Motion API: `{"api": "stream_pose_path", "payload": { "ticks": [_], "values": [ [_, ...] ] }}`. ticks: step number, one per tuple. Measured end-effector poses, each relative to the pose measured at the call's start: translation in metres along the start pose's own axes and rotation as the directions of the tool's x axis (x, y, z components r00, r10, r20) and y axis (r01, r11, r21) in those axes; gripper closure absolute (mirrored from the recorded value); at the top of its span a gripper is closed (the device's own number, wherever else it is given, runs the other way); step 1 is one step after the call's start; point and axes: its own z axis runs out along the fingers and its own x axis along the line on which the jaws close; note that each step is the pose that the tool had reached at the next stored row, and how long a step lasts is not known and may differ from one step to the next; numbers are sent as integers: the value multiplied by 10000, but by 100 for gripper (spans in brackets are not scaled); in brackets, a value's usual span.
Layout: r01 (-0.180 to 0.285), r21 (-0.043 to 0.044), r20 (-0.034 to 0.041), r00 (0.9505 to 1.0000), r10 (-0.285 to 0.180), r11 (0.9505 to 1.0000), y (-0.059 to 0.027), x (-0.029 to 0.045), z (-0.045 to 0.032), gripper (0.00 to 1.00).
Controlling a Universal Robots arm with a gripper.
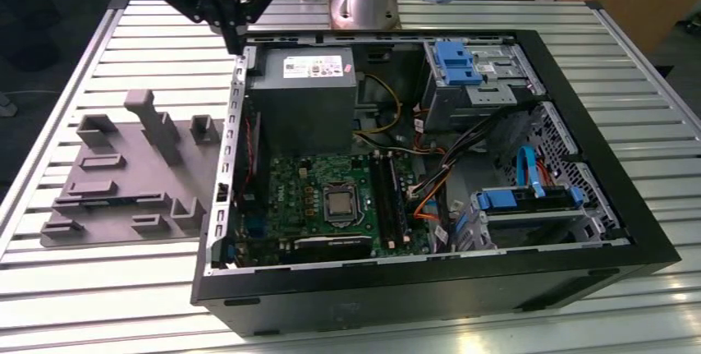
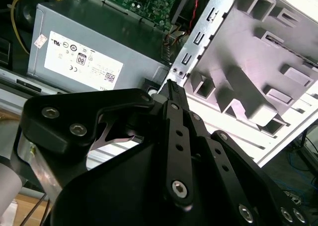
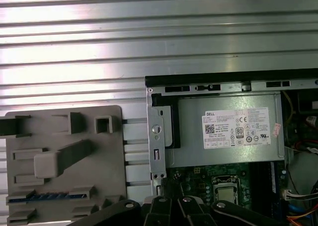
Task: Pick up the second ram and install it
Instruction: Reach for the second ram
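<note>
Nearest the lens in both wrist views: the black jointed metal gripper (image 2: pixel 172 87), seen with fingers drawn together on nothing. Hung high above one corner of the open black tower computer case (image 1: pixel 438 292), with the tips aimed down at the case's edge. Found the grey metal power-supply box with a white label (image 3: pixel 194 136) directly below and just inward of the gripper. Noted farther from the gripper, past that box and deeper in the case, the large green motherboard (image 1: pixel 287 186) with a silver square chip (image 1: pixel 340 204). Noted the long black plastic memory slots (image 1: pixel 386 194) just beside that chip.

Spotted the second ram (image 3: pixel 42 197), a long, narrow, dark blue-green stick, well apart from the gripper and not held. Saw it as a thin strip seated in a groove of the pale grey moulded plastic holder tray (image 3: pixel 107 161). Placed the tray lower than the gripper, outside the case and just beside its outer wall, flat on the ribbed aluminium table (image 3: pixel 149 37). In the exterior view, found the stick (image 1: pixel 113 200) off to the exterior view's left of the gripper (image 1: pixel 235 42) and nearer that camera. Marked a tall grey post (image 3: pixel 62 156) standing on the tray between the gripper and the stick.
</note>
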Motion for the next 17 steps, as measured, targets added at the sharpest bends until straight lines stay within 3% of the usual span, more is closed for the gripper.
{"api": "stream_pose_path", "payload": {
  "ticks": [17],
  "values": [
    [0,0,0,10000,0,10000,-8,102,2,89]
  ]
}}
